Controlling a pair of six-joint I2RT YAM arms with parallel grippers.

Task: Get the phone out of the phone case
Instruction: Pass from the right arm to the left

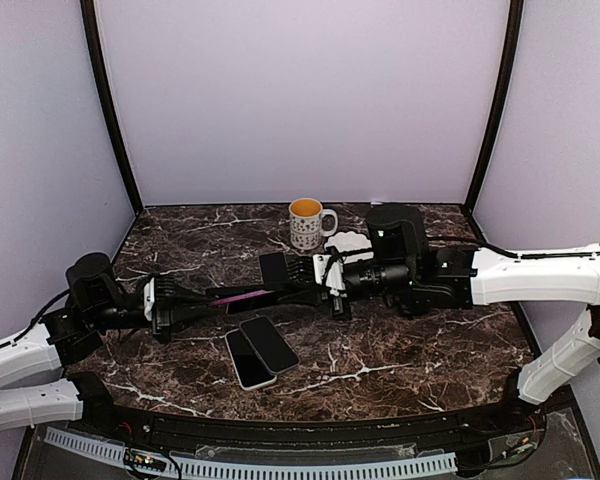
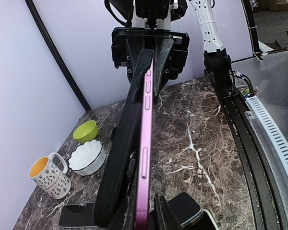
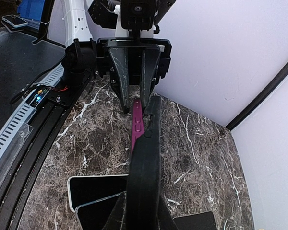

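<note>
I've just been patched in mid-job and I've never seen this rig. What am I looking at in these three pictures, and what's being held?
These are two robot arms bolted at the near edge of a marble table. The wide picture looks down from above and behind them. The other two come from a camera on each wrist, looking along that arm's own fingers toward the opposite arm. The right gripper clamps an end of one pink phone, held edge-on above the table, with the left gripper's fingers still part open around its other end. I can't tell case from phone here. Lying on the table are a dark phone beside a second phone. Further back are a patterned mug, a white bowl and a green bowl.
</note>
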